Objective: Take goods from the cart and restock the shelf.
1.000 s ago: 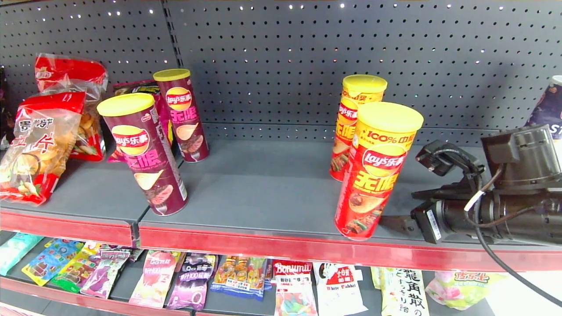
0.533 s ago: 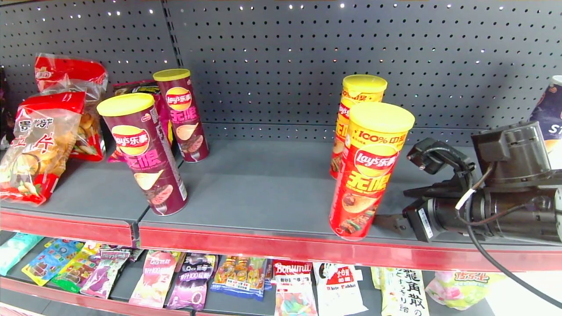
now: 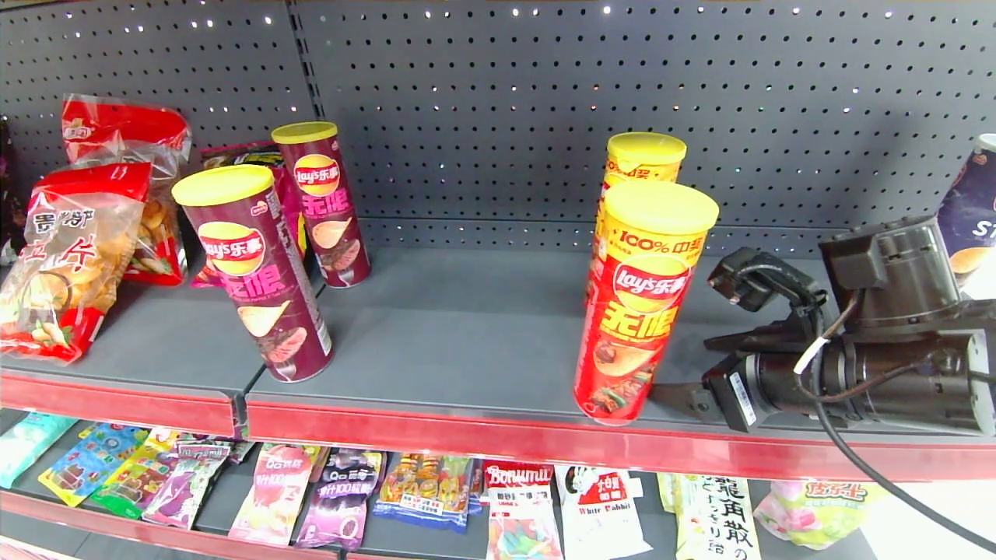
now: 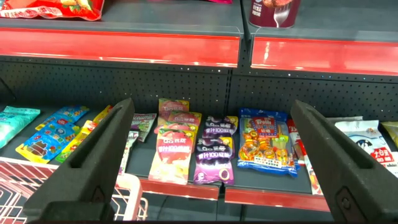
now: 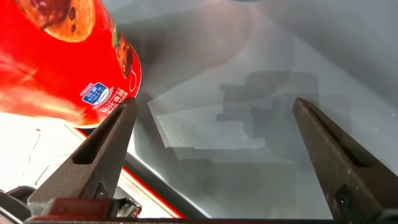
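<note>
Four crisp cans stand on the upper shelf (image 3: 467, 342), two red and two maroon. Each is capped with a yellow lid, so what is inside stays hidden.

The right pincer (image 5: 212, 107) lies low over the shelf board with its fingers spread wide and nothing between them. The front red can (image 3: 642, 299) stands just outside one finger (image 5: 106, 149), at the shelf's red front lip. The fingertip sits right against the foot of the can, though I cannot tell whether it truly touches. The back red can (image 3: 640, 159) is beyond the front one, farther from the pincer and nearer the pegboard (image 3: 506, 101).

The two maroon cans, one forward (image 3: 257, 272) and one behind it (image 3: 323, 204), are well apart from the right pincer, across bare board on the far side of the red pair. Farther still from the pincer are two red bags, a front bag (image 3: 74, 257) and a rear bag (image 3: 128, 148). Their clear panels show fried snack pieces inside. One dark blue can (image 3: 969, 194) stands behind the right arm.

The left pincer (image 4: 212, 106) hangs lower down, likewise spread and holding nothing, and faces the lower shelf (image 4: 267, 196). Flat sweet packets (image 4: 214, 149) lie in a row beyond its fingers, overlapping too much for me to count. A corner of the red wire cart (image 4: 28, 180) sits just beside one finger
</note>
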Tool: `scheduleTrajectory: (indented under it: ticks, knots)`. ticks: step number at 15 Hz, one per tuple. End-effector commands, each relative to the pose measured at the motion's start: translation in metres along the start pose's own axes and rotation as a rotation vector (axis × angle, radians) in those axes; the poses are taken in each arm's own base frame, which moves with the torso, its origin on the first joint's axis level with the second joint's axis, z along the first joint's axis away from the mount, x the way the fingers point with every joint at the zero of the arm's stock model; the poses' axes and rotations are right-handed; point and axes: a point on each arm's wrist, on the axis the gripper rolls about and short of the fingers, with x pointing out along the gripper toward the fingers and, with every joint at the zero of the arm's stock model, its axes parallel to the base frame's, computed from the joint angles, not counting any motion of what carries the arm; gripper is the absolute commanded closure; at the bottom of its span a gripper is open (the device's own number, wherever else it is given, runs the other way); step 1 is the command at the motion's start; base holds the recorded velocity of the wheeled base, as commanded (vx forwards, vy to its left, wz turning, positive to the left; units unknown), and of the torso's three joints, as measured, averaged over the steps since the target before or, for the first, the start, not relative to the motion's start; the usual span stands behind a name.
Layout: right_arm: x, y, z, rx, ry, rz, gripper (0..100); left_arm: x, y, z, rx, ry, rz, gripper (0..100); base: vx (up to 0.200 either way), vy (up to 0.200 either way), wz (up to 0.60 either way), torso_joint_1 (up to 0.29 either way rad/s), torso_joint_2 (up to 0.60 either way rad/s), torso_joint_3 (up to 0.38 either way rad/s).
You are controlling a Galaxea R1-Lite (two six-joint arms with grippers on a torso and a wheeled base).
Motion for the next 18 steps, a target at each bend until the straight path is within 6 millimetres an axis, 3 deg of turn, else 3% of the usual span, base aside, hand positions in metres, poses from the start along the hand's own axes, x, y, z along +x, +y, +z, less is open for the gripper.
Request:
scheduleTrajectory:
  ticks: [1,8,10,11,12,13,15,18]
  knots:
    - [0.0,0.0,0.001,-0.002,-0.002,0.002,0,0.0,0.0,0.0,0.0,-0.001,0.001,0,0.0,0.0,0.0,0.0,0.0,0.0]
    - [-0.005,0.001,-0.003,0.003,-0.006,0.0,0,0.0,0.0,0.0,0.0,-0.001,0.001,0,0.0,0.0,0.0,0.0,0.0,0.0]
    - [-0.05,-0.009,-0.003,0.027,-0.115,-0.095,0,0.0,0.0,0.0,0.0,-0.001,0.001,0,0.0,0.0,0.0,0.0,0.0,0.0]
    - [-0.075,-0.008,-0.013,0.029,-0.164,-0.132,0,0.0,0.0,0.0,0.0,-0.001,0.001,0,0.0,0.0,0.0,0.0,0.0,0.0]
    - [-0.086,-0.006,-0.018,0.026,-0.189,-0.141,0,0.0,0.0,0.0,0.0,-0.001,0.001,0,0.0,0.0,0.0,0.0,0.0,0.0]
    - [-0.118,-0.002,-0.037,0.026,-0.266,-0.163,0,0.0,0.0,0.0,0.0,-0.001,0.001,0,0.0,0.0,0.0,0.0,0.0,0.0]
    - [-0.137,0.002,-0.061,0.034,-0.308,-0.209,0,0.0,0.0,0.0,0.0,-0.001,0.001,0,0.0,0.0,0.0,0.0,0.0,0.0]
    - [-0.16,0.01,-0.118,0.046,-0.347,-0.285,0,0.0,0.0,0.0,0.0,-0.001,0.001,0,0.0,0.0,0.0,0.0,0.0,0.0]
